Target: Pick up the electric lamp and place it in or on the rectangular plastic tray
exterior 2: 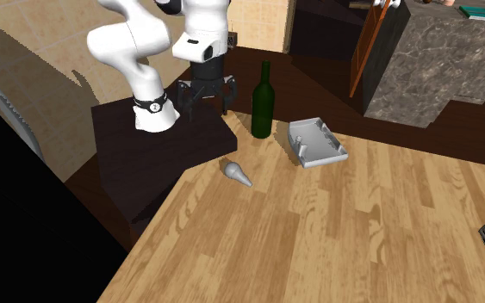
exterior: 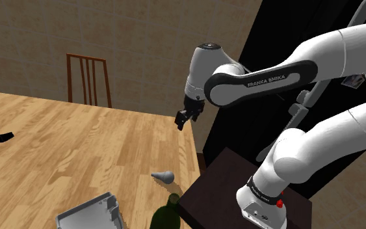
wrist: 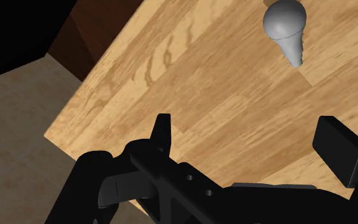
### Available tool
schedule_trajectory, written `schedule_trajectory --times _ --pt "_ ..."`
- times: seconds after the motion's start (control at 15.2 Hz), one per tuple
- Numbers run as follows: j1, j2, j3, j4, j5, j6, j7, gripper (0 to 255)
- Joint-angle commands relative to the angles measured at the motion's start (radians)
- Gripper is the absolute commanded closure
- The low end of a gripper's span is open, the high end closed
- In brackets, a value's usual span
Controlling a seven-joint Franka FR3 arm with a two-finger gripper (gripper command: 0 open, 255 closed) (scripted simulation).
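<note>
1. Now the black gripper (exterior: 186,118) hangs in the air above the table's edge on the stand's side. Its two fingers (wrist: 161,133) are spread wide apart, with bare wood between them.
2. The lamp (exterior 2: 237,172) is a small grey bulb-shaped thing with a tapering neck. It lies on its side on the wooden table (exterior 2: 344,245), close to the corner that meets the dark stand (exterior 2: 141,155).
3. In the wrist view the lamp lies well beyond the fingertips, nearer one finger's side than the other, and neither finger touches it.
4. The tray (exterior 2: 318,142) is grey and rectangular with low walls, and it sits on the table apart from the lamp. In the second exterior view it lies up and to the right of the lamp; in the shoulder view it lies down and to the left of it.
5. A dark green bottle (exterior 2: 263,102) stands upright on the table near the stand's corner, just beside the tray in the second exterior view.
6. The white arm (exterior: 272,78) rises from the stand and bends over towards the table.
7. A wooden chair (exterior: 89,78) stands at the table's far side before a tan wall, and a black area shows behind the arm.
</note>
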Motion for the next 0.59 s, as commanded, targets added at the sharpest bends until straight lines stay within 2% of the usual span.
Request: schedule_trajectory --times 0.0,0.26,0.53 --pt "-0.001 0.082 0.034 0.013 -0.009 0.066 0.046 0" --pt "-0.008 0.231 0.091 0.034 -0.051 0.180 0.139 0" --pt "-0.019 0.396 0.140 0.079 -0.139 0.277 0.259 0"
